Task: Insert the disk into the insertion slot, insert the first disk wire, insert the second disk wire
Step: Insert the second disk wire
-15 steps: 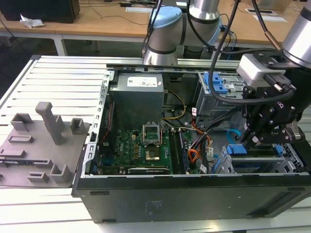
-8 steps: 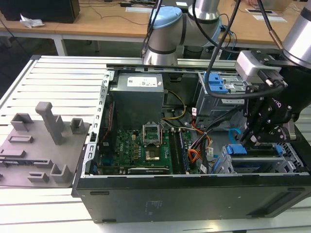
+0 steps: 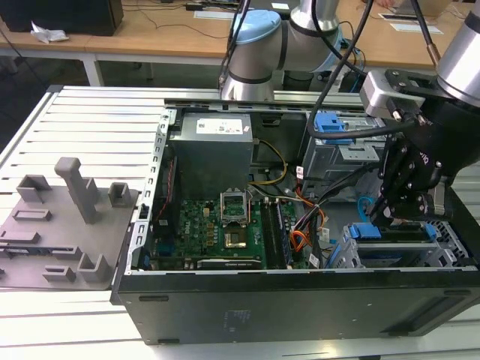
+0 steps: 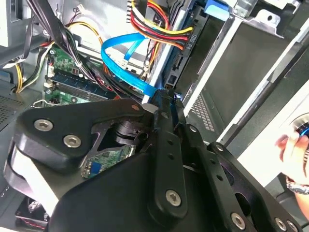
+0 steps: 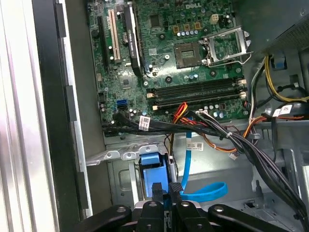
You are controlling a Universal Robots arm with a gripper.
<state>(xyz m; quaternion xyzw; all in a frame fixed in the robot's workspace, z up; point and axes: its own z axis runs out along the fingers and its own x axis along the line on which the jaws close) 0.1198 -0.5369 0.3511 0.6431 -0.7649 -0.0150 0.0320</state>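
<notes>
The disk (image 3: 365,232) lies in the insertion slot (image 3: 420,256), the low grey cage at the case's corner on the exterior view's right; its blue carrier rail (image 5: 152,166) shows at the cage's edge. My gripper (image 3: 390,216) hangs right over that cage. Its fingers (image 5: 157,192) are shut on the black end plug of a thin blue disk wire (image 5: 207,192), which loops away toward the motherboard. In the second wrist view the blue wire (image 4: 120,46) runs straight into my gripper (image 4: 161,96). Whether the plug is seated in the disk I cannot tell.
A taller grey cage with blue latches (image 3: 331,126) stands behind the low one. Orange, yellow and black wire bundles (image 3: 309,225) cross between motherboard (image 3: 217,225) and cages. The power supply (image 3: 210,150) fills the back. A grey fixture plate (image 3: 60,217) lies outside. A person's hand (image 4: 294,145) is near.
</notes>
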